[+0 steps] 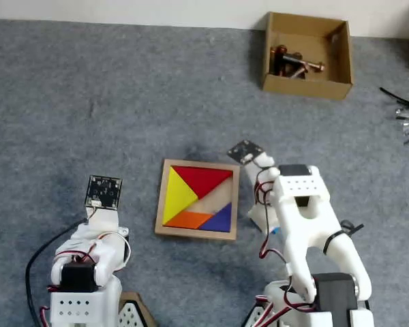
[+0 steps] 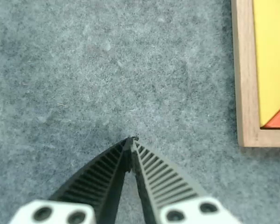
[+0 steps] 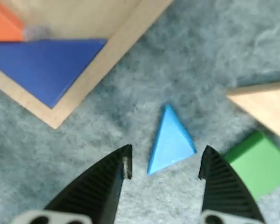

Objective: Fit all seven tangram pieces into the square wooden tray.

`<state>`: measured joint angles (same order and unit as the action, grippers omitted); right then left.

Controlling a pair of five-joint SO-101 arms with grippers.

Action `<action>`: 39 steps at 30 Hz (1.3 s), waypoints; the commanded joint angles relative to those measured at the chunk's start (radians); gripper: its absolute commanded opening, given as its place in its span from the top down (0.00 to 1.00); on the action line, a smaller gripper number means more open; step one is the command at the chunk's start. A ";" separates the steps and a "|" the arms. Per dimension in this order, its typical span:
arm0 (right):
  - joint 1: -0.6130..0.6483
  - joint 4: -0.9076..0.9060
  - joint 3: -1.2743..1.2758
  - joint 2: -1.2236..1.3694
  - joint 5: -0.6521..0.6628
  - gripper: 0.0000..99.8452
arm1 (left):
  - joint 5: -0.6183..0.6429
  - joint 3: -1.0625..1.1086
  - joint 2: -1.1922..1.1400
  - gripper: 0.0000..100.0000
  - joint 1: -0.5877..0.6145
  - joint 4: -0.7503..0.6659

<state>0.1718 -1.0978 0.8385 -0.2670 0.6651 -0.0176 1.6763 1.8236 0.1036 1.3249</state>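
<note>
**Right gripper [image 3: 165, 161] spread around a light blue triangle [image 3: 171, 142]; left gripper [image 2: 131, 140] closed on nothing**

The right gripper's jaws stand wide apart over the grey carpet [image 1: 88, 102]. The light blue triangle lies flat between the fingertips with a gap on each side. The left gripper's jaws are pressed together, their tips low over bare carpet, near the tray's yellow side but apart from its rim.

The square wooden tray [image 1: 195, 234] sits near the middle of the carpet, between the two arms. A cardboard box [image 1: 307, 85] holding copper-coloured metal parts stands well apart from it, at the far edge.

Four pieces lie in the tray:
- a large red triangle [image 1: 203, 178]
- a large yellow triangle [image 1: 176, 196]
- an orange piece [image 1: 191, 219]
- a dark blue triangle [image 1: 220, 220], in the corner nearest the right arm

A strip of bare tray floor shows between the red and the dark blue.

Outside that corner, a plain wooden triangle [image 3: 266, 107] and a green piece [image 3: 256, 164] lie on the carpet just beside the light blue triangle.
</note>
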 commanded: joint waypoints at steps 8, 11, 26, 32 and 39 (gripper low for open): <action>0.005 0.050 0.005 -0.048 0.012 0.77 | 0.002 0.018 0.010 0.99 -0.012 0.003; 0.007 0.091 0.054 -0.054 0.012 0.77 | 0.002 0.018 0.010 0.99 -0.012 0.003; 0.005 0.125 0.071 -0.056 0.006 0.78 | 0.002 0.018 0.010 0.99 -0.012 0.003; 0.004 0.125 0.070 -0.056 0.006 0.86 | 0.002 0.018 0.010 0.99 -0.012 0.003; 0.001 0.125 0.074 -0.056 0.005 0.87 | 0.002 0.018 0.010 0.99 -0.012 0.003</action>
<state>0.1672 -0.9874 0.9198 -0.2808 0.6651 -0.0176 1.6763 1.8236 0.1036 1.3249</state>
